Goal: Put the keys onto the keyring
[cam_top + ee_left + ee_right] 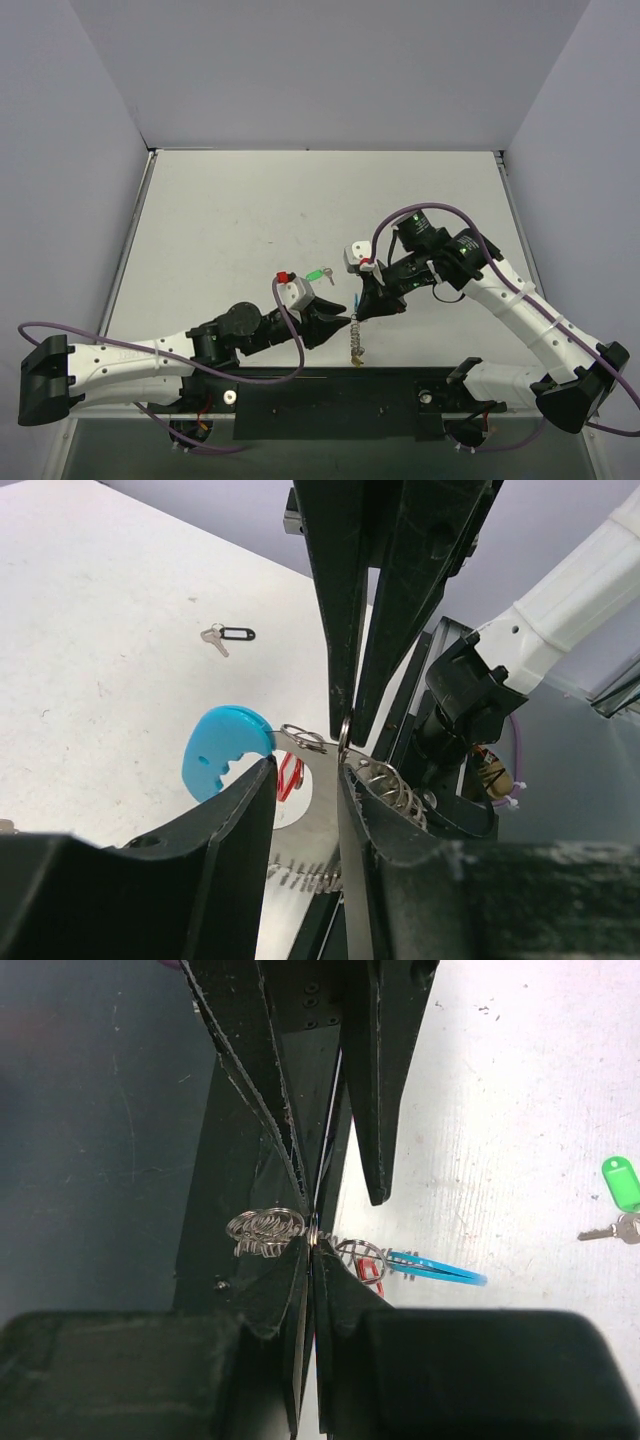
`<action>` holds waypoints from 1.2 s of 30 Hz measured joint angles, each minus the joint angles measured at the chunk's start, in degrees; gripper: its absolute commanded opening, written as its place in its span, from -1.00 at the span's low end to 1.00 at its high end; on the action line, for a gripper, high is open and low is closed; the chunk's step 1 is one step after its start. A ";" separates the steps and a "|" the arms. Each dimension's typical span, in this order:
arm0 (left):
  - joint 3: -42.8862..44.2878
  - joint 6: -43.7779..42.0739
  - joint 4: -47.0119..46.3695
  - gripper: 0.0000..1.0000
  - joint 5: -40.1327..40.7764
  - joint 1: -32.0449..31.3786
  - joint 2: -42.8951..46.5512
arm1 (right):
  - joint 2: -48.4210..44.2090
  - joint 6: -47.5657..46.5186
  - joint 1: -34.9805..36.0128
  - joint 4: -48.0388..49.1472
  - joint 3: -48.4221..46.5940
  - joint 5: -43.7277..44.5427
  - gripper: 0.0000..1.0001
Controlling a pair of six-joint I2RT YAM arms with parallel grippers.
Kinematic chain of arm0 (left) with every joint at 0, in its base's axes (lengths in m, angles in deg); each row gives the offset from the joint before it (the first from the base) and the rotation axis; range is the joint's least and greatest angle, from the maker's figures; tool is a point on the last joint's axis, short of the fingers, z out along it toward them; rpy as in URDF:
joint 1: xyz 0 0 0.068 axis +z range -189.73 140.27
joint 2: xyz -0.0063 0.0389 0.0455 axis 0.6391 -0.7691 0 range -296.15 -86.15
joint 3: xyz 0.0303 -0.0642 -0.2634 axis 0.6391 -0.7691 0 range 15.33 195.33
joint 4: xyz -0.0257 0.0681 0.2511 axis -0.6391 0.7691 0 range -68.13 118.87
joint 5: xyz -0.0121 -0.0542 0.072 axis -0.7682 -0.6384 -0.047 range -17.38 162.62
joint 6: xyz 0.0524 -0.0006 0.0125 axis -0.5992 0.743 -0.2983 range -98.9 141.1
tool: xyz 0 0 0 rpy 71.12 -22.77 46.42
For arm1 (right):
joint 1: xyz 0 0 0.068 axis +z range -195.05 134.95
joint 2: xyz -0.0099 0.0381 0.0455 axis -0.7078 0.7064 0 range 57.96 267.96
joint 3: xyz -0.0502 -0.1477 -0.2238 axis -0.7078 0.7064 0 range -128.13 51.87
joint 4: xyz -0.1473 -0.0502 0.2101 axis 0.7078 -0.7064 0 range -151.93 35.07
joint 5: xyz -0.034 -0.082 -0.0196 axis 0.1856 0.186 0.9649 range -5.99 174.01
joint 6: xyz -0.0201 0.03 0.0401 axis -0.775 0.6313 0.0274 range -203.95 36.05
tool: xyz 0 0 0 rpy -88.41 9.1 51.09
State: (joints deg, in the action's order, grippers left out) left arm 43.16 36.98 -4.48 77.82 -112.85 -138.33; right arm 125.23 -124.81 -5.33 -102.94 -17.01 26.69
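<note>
Left fingers (232, 842) apart (right fingers (276, 1292) together)

No text, label, brand, number or sign can be read in any view. No lettering can be made out on the blue tag (225, 750), the green tag (622, 1182) or the black-rimmed tag (237, 634).

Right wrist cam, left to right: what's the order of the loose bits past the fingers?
keyring coil → red tag → blue tag → green-tagged key
</note>
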 measured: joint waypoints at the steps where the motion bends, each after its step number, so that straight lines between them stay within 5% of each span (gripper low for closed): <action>1: -0.57 0.00 -0.83 -0.18 0.11 0.00 0.00 | 0.00 0.33 -0.02 0.00 0.00 -0.11 -1.00; 23: -3.17 -3.48 -10.84 -0.17 -7.32 0.20 -2.91 | 0.00 1.97 -0.70 -0.02 0.13 -1.01 -1.00; 36: -1.16 -3.98 -10.73 -0.54 -5.70 0.20 -5.27 | 0.00 3.23 -0.79 0.92 0.96 -1.51 -1.00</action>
State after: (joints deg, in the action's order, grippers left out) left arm 42.00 33.00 -15.21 72.11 -112.65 -143.60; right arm 125.23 -121.57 -6.12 -102.02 -16.05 25.18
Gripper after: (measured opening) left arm 0.285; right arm 0.005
